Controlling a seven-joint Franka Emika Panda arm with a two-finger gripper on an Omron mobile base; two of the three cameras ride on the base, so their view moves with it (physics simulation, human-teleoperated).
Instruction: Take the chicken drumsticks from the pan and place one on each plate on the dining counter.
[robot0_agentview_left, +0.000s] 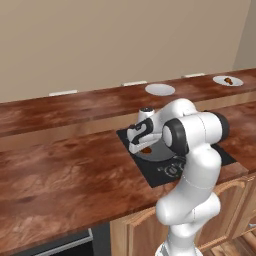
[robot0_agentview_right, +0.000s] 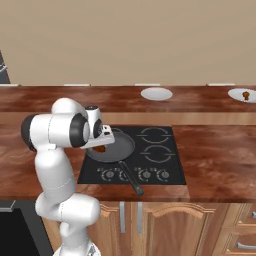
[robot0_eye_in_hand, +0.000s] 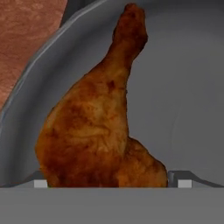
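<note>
— Dark grey pan (robot0_agentview_right: 116, 146) on the black stovetop (robot0_agentview_right: 155, 155), front-left ring. What's in it?

— One drumstick (robot0_eye_in_hand: 94, 127). Through the hand camera it fills the middle, fat end toward the camera, thin bone end pointing away, lying on the pan's grey floor near the curved rim. From the right base camera it shows as a small reddish-brown spot just under the hand.

— And the gripper (robot0_eye_in_hand: 109, 183)?

— Down in the pan, right over the meat. Its two finger tips (robot0_eye_in_hand: 40, 183) stand apart, one on each side of the fat end, spread wide enough that the drumstick sits between them. Whether the pads actually touch the meat, I cannot tell.

— The pan's handle?

— Long, thin, black, running toward the front edge of the stovetop, past the knobs.

— Now the plates.

— Two white ones on the raised dining counter (robot0_agentview_left: 75, 105) behind the stovetop. The near plate (robot0_agentview_right: 156, 93) is bare white. The far plate (robot0_agentview_right: 243, 94), off to the right and well apart from the first, has a second drumstick (robot0_agentview_right: 245, 95) lying on it, a small brown bit near its middle.

— Both plates show from the left side too?

— Yes: the bare plate (robot0_agentview_left: 160, 89) just behind the arm, the far plate (robot0_agentview_left: 228, 80) with its drumstick (robot0_agentview_left: 228, 80) near the right edge. The pan (robot0_agentview_left: 150, 152) is mostly hidden there by the white arm.
</note>
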